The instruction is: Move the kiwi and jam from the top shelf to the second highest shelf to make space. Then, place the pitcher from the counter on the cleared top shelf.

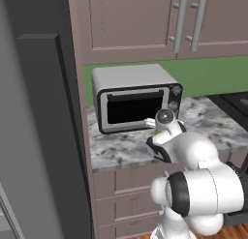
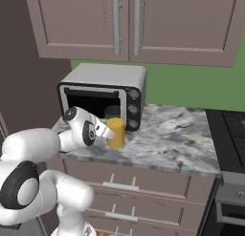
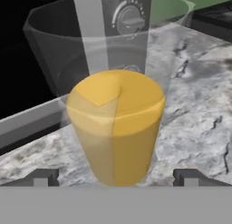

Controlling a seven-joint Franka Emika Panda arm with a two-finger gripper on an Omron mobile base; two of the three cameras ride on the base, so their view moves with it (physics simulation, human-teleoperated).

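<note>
The yellow pitcher (image 2: 115,133) with a clear greyish top stands upright on the speckled counter (image 2: 167,139), just in front of the toaster oven's knobs. My gripper (image 2: 108,131) reaches it from the left at its height. In the hand view the pitcher (image 3: 115,123) rises close ahead, centred between the two dark fingertips (image 3: 43,177), which stand wide apart on either side of its base. My gripper (image 3: 115,178) is open and I see no contact. The kiwi, the jam, the top shelf and the second highest shelf are out of view.
A silver toaster oven (image 1: 135,97) stands at the back of the counter (image 1: 121,148), right behind the pitcher. Mauve wall cabinets (image 2: 129,25) hang overhead. A dark tall fridge side (image 1: 38,136) stands to the left, a stove (image 2: 232,130) to the right.
</note>
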